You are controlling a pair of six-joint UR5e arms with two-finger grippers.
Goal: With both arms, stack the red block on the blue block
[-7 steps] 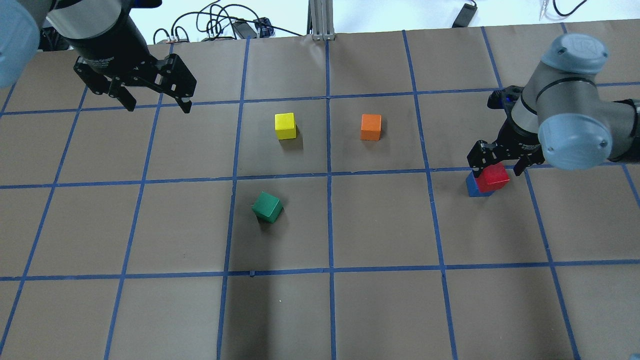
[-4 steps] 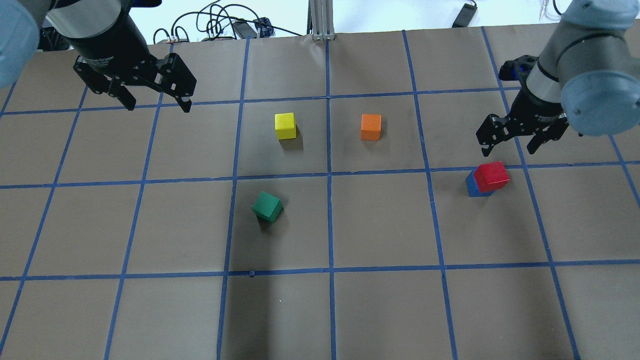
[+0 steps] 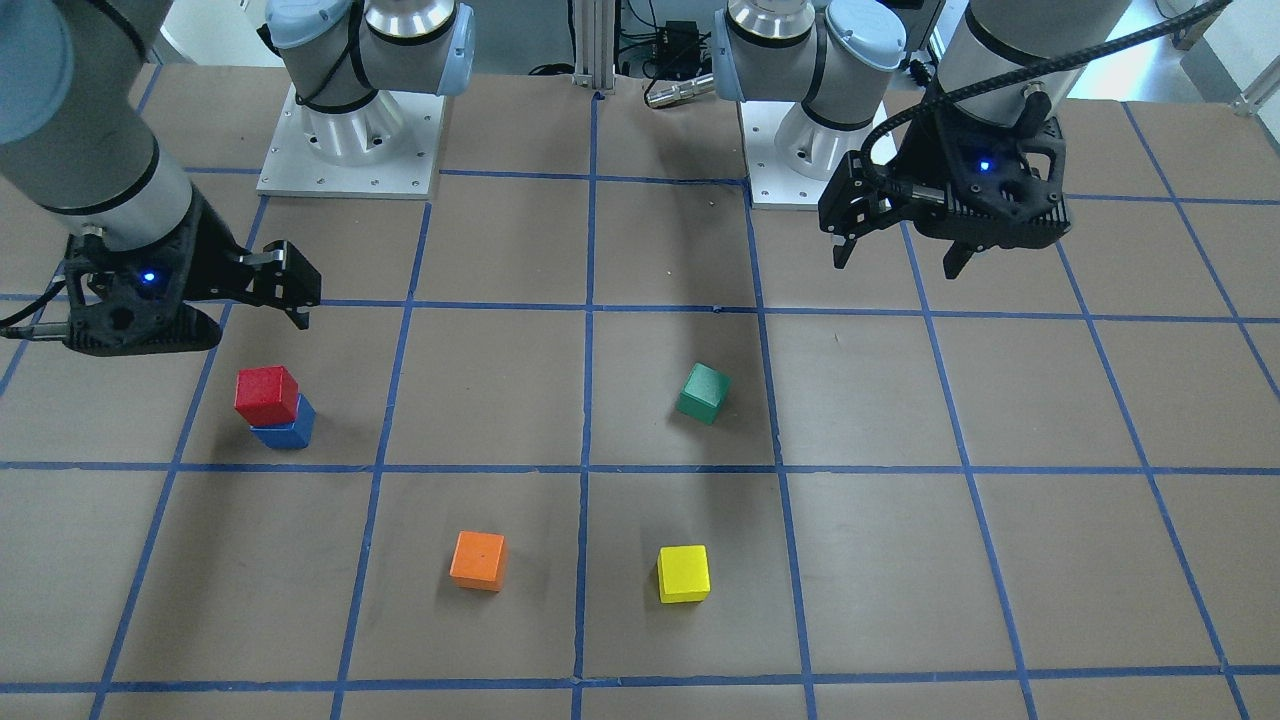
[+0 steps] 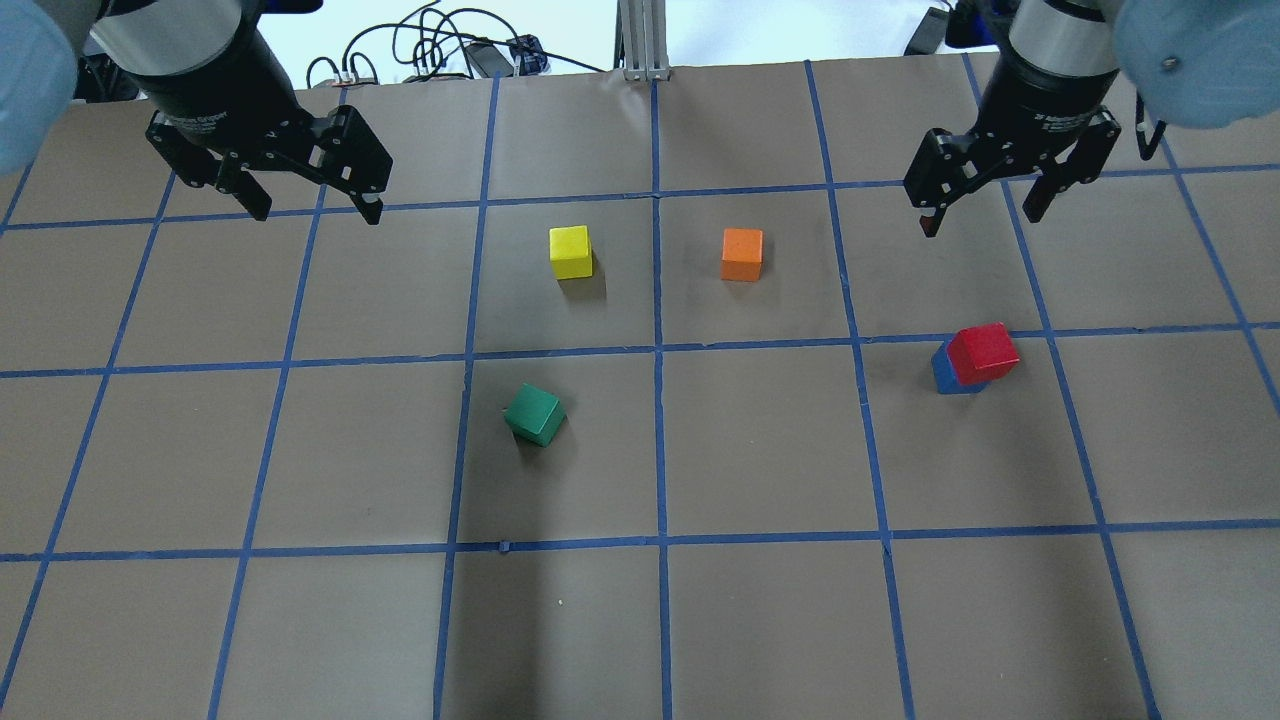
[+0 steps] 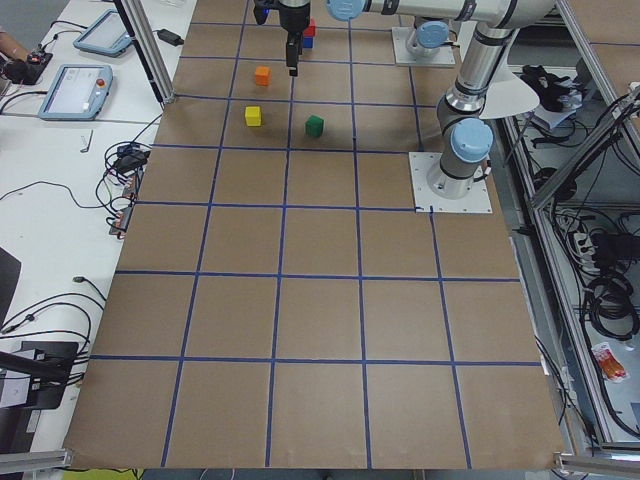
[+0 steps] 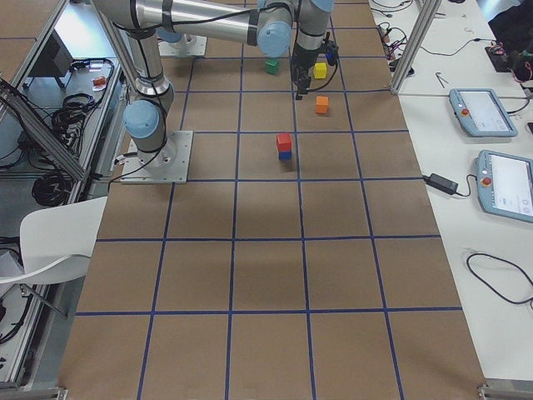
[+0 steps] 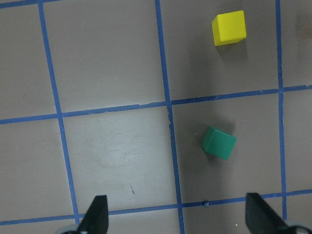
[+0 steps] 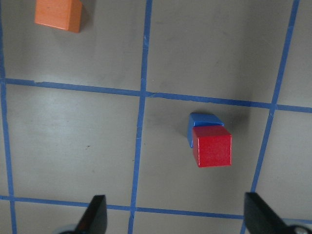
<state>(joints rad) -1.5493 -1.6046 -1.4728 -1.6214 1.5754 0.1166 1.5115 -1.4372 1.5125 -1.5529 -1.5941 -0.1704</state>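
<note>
The red block (image 4: 983, 351) sits on top of the blue block (image 4: 941, 372) on the right side of the table, slightly offset. The stack also shows in the front view, red (image 3: 266, 394) over blue (image 3: 288, 433), and in the right wrist view, red (image 8: 211, 146) over blue (image 8: 202, 121). My right gripper (image 4: 978, 215) is open and empty, raised well above and beyond the stack. My left gripper (image 4: 318, 212) is open and empty, high over the far left of the table.
A green cube (image 4: 534, 413) lies tilted left of centre. A yellow cube (image 4: 570, 250) and an orange cube (image 4: 741, 253) stand further back. Cables and a metal post (image 4: 640, 40) line the far edge. Blue tape divides the brown table into squares.
My right gripper, which stood open around the red block, has risen and moved away toward the far edge. The red block stays on the blue block. The left arm has not moved.
</note>
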